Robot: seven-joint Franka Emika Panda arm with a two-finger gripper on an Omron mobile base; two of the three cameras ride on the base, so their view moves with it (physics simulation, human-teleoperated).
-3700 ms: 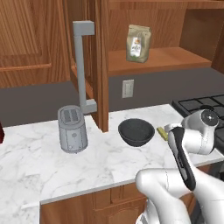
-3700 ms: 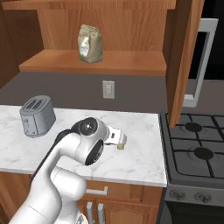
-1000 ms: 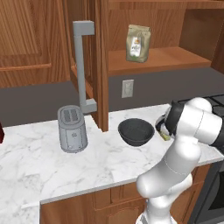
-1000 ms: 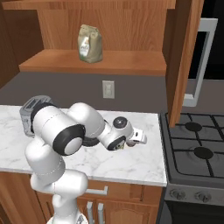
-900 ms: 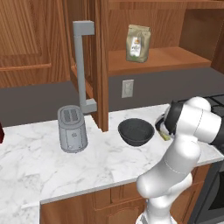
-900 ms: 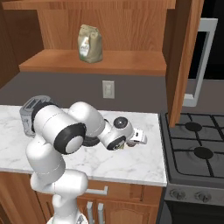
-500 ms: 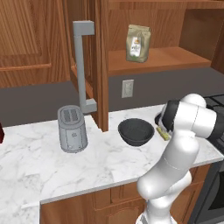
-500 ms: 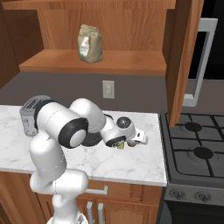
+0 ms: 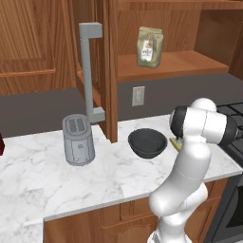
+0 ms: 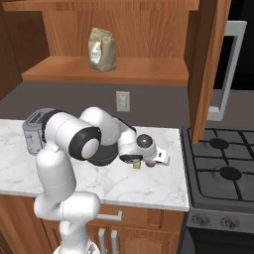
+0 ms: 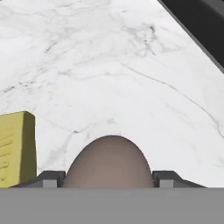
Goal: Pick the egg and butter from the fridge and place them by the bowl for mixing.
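- Step in hand, by my judgement: the second item is being set down beside the bowl; the first already lies there.
- The small grey-brown rounded egg (image 11: 110,162) sits between the two dark finger tips of the two-finger gripper (image 11: 109,178) in the hand view, one tip close at each flank. The fingers stand moderately apart, about the egg's width; contact appears likely, but whether they grip it or have just let go I cannot tell.
- The egg is low over the white marble counter (image 11: 131,65) — whether it rests on the stone is not visible.
- The flat mustard-yellow butter stick (image 11: 15,148) lies on the counter just beside the egg, apart from it. In the right base view it shows as a small yellow piece (image 10: 137,165) under the hand, near the bowl.
- The round, nearly black shallow mixing bowl (image 9: 147,142) stands on the counter, just left of the arm's wrist in the left base view. Its visible interior looks empty; both task items are outside it, as the task asks.
- Next move, as I judge it: confirm the egg is seated on the counter, spread the fingers fully, and lift straight away — a sideways pull could roll the egg toward the dark stove (image 10: 223,173) edge or against the butter.
- The grey metal toaster (image 9: 78,139) stands well apart to the left and plays no part.
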